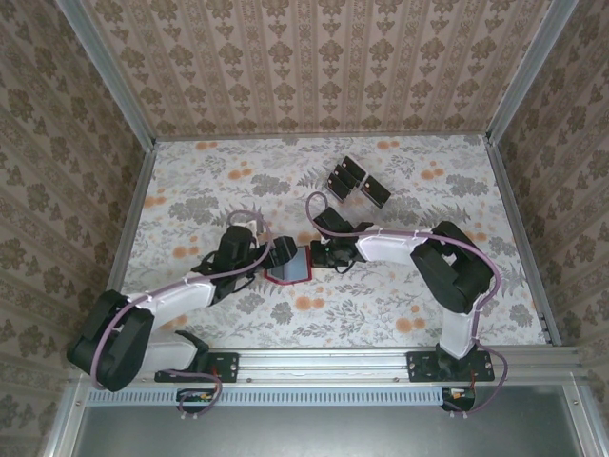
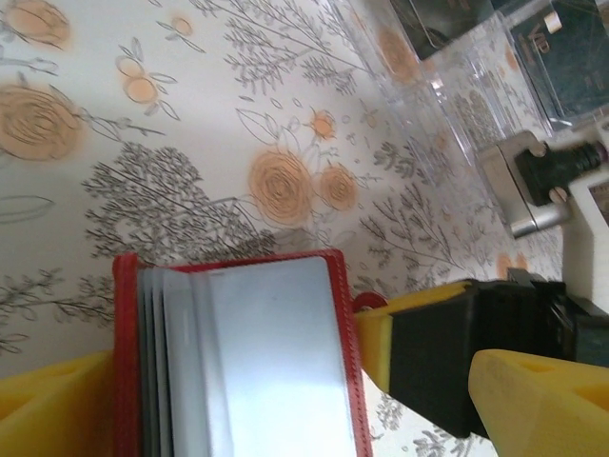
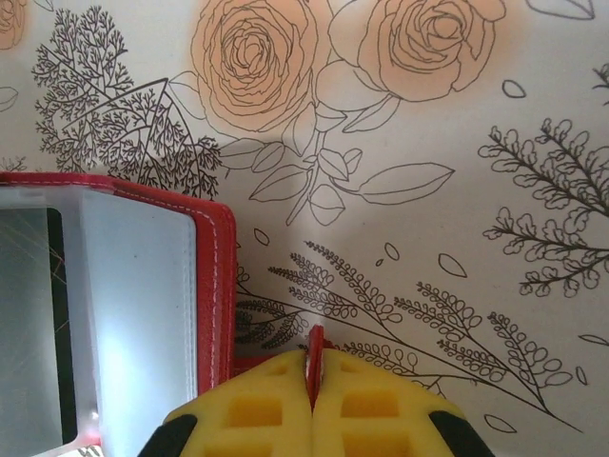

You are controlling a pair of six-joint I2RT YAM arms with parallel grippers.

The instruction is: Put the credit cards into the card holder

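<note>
Pinching the card holder [image 3: 133, 286] by its red tab [image 3: 315, 343], right gripper [image 3: 314, 381] is clamped together; left gripper [image 2: 285, 400] stands apart astride it, mid-table, bottom edge cut off. Credit cards [image 1: 348, 175] far side, one marked VIP.

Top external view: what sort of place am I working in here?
Probably a staged robot test cell, not a home: patterned wallpaper panels in a metal frame box in a floral table, with a bolted mounting rail along its near edge.
</note>
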